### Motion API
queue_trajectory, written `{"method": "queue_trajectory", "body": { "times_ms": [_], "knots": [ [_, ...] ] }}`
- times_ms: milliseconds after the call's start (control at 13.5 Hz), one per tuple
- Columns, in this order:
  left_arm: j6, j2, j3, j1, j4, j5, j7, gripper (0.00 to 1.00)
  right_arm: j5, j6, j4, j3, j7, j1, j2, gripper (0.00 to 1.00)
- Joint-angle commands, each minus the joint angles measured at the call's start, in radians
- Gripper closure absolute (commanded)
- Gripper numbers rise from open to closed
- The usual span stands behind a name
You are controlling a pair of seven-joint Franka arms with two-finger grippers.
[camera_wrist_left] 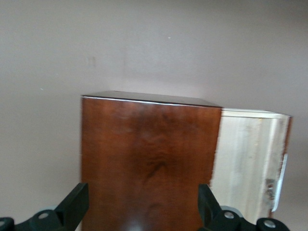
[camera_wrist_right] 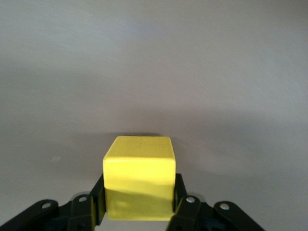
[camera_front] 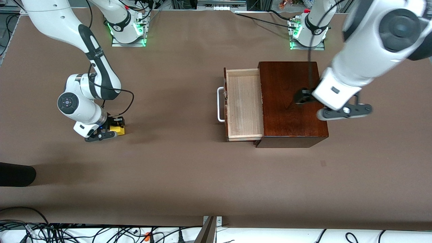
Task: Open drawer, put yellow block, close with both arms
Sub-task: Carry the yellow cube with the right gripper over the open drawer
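The drawer [camera_front: 243, 103] stands pulled out of the box [camera_front: 292, 101], toward the right arm's end of the table [camera_front: 189, 162]. I see its pale wood tray bare inside, and its white handle [camera_front: 220, 104] at the outer end. The box sits at the left arm's end of the table, its dark top facing up.

I see the left arm [camera_front: 368, 54] reaching over the box. The left gripper [camera_wrist_left: 144, 211] hangs above the box top, fingers [camera_wrist_left: 72, 207] spread wide apart with nothing between them.

I see the right arm [camera_front: 84, 67] bent down to the table at its own end. The right gripper [camera_front: 113, 130] is at table level, well apart from the drawer, its fingers clamped on the block [camera_wrist_right: 139, 178].

The block is held between those fingers, one pad on each side face; I cannot tell whether it touches the table.
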State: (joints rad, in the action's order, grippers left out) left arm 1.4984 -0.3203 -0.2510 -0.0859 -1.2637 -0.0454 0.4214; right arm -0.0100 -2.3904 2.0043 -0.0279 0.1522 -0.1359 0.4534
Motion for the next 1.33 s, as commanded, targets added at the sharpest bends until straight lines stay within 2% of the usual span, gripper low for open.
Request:
{"method": "queue_trajectory", "body": {
  "times_ms": [0,148,369,591,738,812,1107,1255],
  "knots": [
    [-0.017,0.081,0.181,-0.044,-0.062,0.088,-0.172,0.00,0.004,0.268,-0.196,0.092,0.013,-0.013,-0.030,1.00],
    [-0.015,0.124,0.284,-0.083,-0.106,0.096,-0.272,0.00,0.005,0.411,-0.335,0.146,0.046,-0.048,-0.030,1.00],
    [0.002,0.184,0.366,-0.106,-0.175,0.098,-0.347,0.00,0.002,0.433,-0.430,0.152,0.040,-0.181,-0.030,1.00],
    [0.000,0.190,0.369,-0.095,-0.175,0.096,-0.380,0.00,0.011,0.419,-0.537,0.148,0.011,-0.348,0.005,1.00],
    [0.003,0.193,0.371,-0.094,-0.175,0.082,-0.427,0.00,0.036,0.434,-0.684,0.151,0.009,-0.428,0.079,1.00],
    [0.008,0.193,0.372,-0.094,-0.175,0.081,-0.428,0.00,0.050,0.435,-0.725,0.148,0.006,-0.489,0.105,1.00],
    [0.078,0.250,0.369,-0.094,-0.269,0.082,-0.428,0.00,0.151,0.435,-0.808,0.143,0.003,-0.640,0.174,1.00],
    [0.071,0.250,0.369,-0.094,-0.257,0.084,-0.428,0.00,0.209,0.433,-0.829,0.141,0.003,-0.704,0.194,1.00]
  ]
}}
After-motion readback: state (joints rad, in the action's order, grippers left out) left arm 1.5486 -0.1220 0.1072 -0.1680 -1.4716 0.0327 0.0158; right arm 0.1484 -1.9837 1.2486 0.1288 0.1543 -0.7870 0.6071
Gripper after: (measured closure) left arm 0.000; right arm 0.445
